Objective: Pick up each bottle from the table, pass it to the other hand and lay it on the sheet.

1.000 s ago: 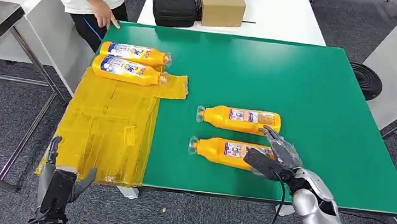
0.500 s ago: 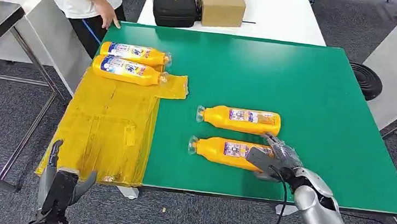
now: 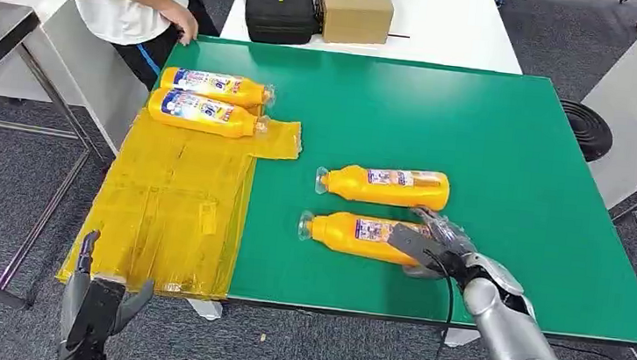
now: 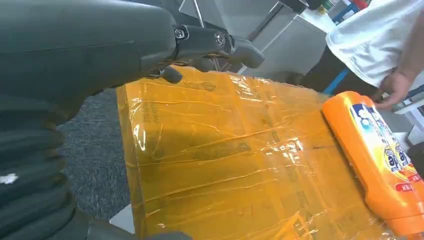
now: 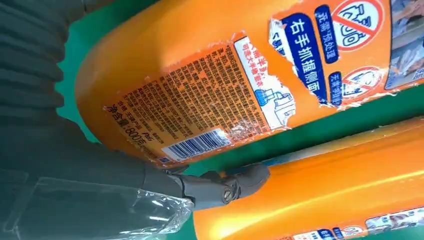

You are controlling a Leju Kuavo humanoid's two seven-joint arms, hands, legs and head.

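On the green table (image 3: pixel 521 147), the right hand (image 3: pixel 432 248) rests open over the near bottle (image 3: pixel 354 235) (nudging both bottles); left hand (image 3: pixel 96 300) hangs open-fingered.

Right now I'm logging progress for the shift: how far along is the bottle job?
Two orange bottles already lie on the yellow sheet. The right hand is on the nearer bottle on the green table, fingers over it. The farther bottle waits; the left hand hangs free.
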